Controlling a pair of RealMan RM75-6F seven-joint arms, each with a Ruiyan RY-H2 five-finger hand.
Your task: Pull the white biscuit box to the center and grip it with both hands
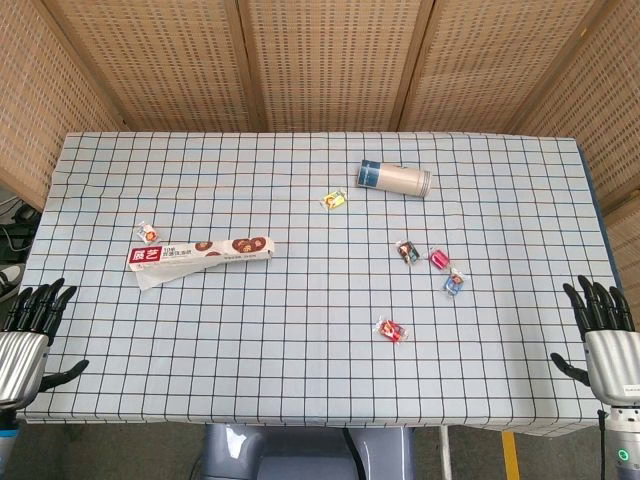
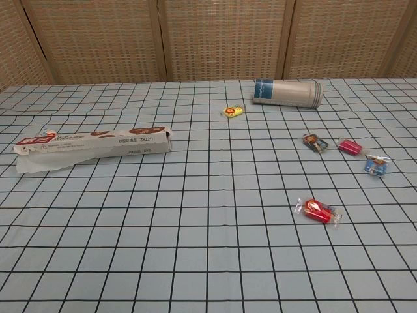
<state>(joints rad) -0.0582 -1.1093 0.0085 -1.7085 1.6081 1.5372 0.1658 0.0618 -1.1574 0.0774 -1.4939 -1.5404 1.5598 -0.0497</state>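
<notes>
The left hand (image 1: 28,322) sits at the near left corner of the tabletop (image 1: 300,370), fingers spread and pointing away, thumb out to the side, holding nothing. The right hand (image 1: 603,335) sits at the near right corner in the same pose, fingers apart and empty. Neither hand shows in the chest view.

Between the hands, nearer the right one, a red candy (image 1: 392,330) lies on the checked cloth. Farther out and inward of the right hand are three more wrapped sweets close together: a blue candy (image 1: 454,282), a pink candy (image 1: 439,259) and a dark candy (image 1: 407,251).

The box (image 1: 200,251) lies flat beyond the left hand and a little toward the middle, well apart from both hands. It is long and thin, its length running side to side, with a red end nearest the left edge. Its flap (image 1: 165,273) hangs open along the near side at that end. A small sweet (image 1: 149,234) lies just beyond the red end.

Farther still, near the middle, lies a yellow candy (image 1: 334,200). Just past it, toward the right hand's side, a cup stack (image 1: 395,179) lies on its side. A woven screen (image 1: 320,60) stands behind the tabletop.
</notes>
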